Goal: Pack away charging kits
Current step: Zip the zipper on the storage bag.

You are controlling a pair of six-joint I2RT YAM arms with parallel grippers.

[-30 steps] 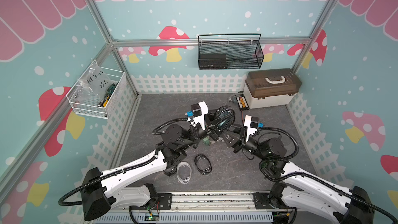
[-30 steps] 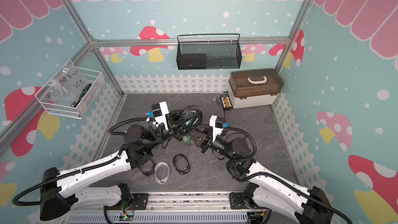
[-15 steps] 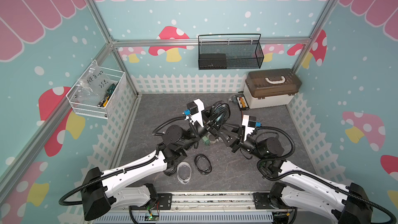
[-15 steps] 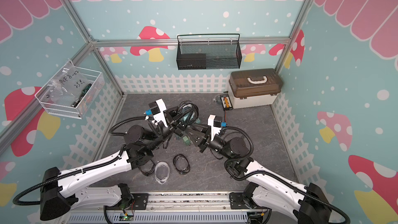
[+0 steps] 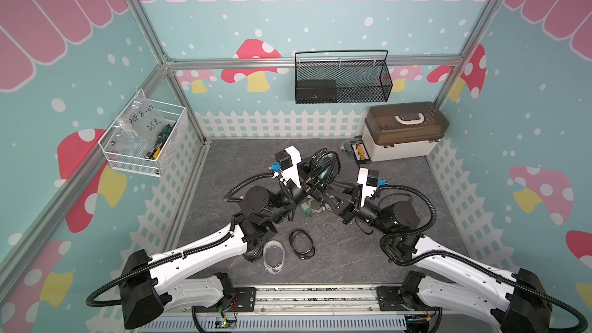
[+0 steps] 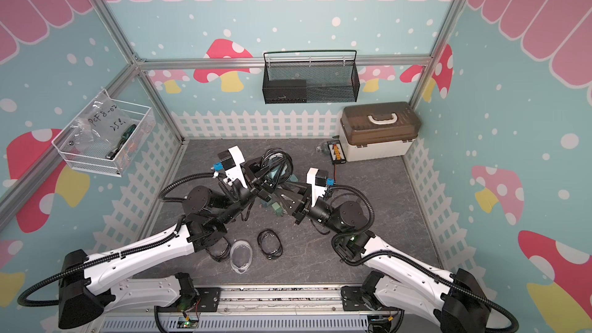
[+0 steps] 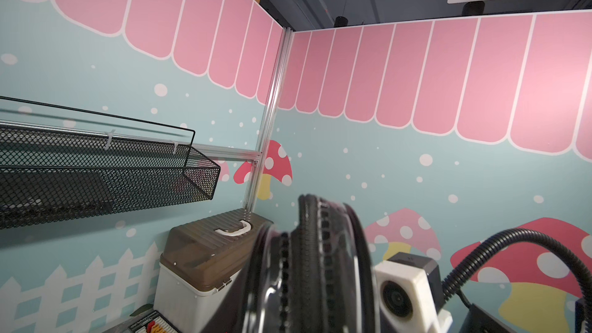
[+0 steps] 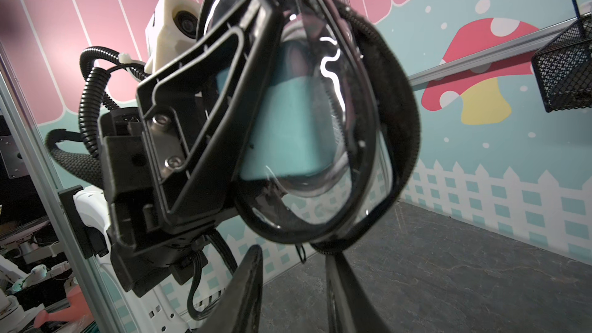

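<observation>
Dark grey stone-look tabletop point(image 5: 415, 199), teal walls with mushrooms, pink scallops up top, white fence strip at the base. Black mesh basket point(image 5: 342, 81) on back wall, white wire basket point(image 5: 144, 145) on left wall. Beige box point(image 5: 403, 132) with brown lid in back right corner, black connector board point(image 5: 360, 153) just beside it. Left gripper point(image 5: 315, 179) clamped on the held pouch point(image 8: 320, 123), black-rimmed, lifted off the tabletop over its middle. It stands on edge, long axis near upright and slightly tilted, clear window toward the right arm, teal charger point(image 8: 288, 129) inside. Right gripper point(image 8: 293, 249) sits just under its lower rim, jaws part-spread, nothing seen between them; can't tell if it touches the rim. On the tabletop below: green charger point(image 5: 306, 209) with white cable point(image 5: 318, 210) just beside it. Near the front edge a second black-rimmed pouch point(image 5: 301, 245) and a clear pouch point(image 5: 274, 256) lie flat side by side, long axes roughly front-to-back
</observation>
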